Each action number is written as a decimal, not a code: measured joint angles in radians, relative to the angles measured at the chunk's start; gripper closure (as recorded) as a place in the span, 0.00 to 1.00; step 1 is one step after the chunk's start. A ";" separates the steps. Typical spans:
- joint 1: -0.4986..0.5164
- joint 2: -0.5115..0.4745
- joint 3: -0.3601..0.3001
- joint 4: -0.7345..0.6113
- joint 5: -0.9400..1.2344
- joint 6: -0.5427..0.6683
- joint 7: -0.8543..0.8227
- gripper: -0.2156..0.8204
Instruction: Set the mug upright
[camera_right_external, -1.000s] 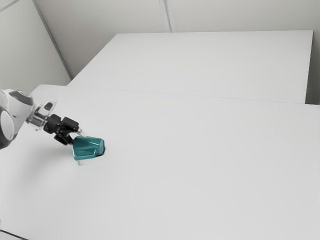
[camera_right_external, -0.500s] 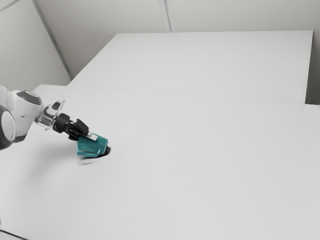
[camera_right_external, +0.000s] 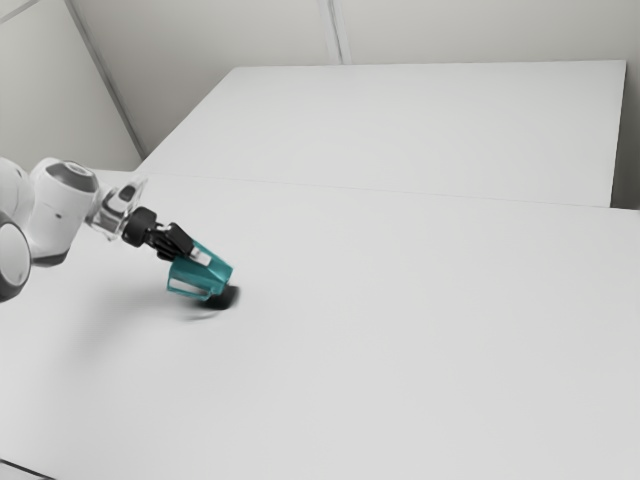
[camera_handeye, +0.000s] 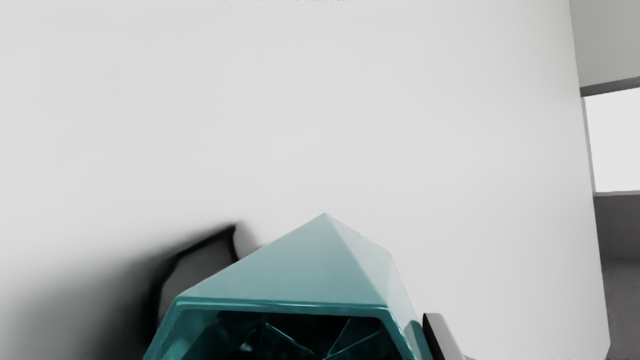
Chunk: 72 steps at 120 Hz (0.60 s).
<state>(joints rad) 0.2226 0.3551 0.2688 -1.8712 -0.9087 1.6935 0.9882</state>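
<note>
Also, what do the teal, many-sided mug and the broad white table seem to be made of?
The teal, many-sided mug looks like glossy glazed ceramic or hard plastic, going by the bright lines along its rim; which, I can't tell. The broad white table seems matte laminate or painted board: even colour, no sharp reflections, no visible grain.

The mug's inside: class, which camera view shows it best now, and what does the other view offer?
The wrist view, because it looks past the rim at dark, angular inner walls. The exterior view shows the mug tilted, mostly its outer side, with the inside hard to make out.
</note>
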 joint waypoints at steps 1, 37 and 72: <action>-0.001 -0.001 0.000 0.000 0.000 0.000 0.000 0.94; -0.114 -0.133 0.000 -0.007 0.161 0.035 -0.020 0.96; -0.183 -0.239 -0.099 -0.044 0.483 0.111 -0.122 0.96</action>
<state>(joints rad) 0.0397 0.1156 0.1695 -1.9148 -0.4255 1.8043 0.8667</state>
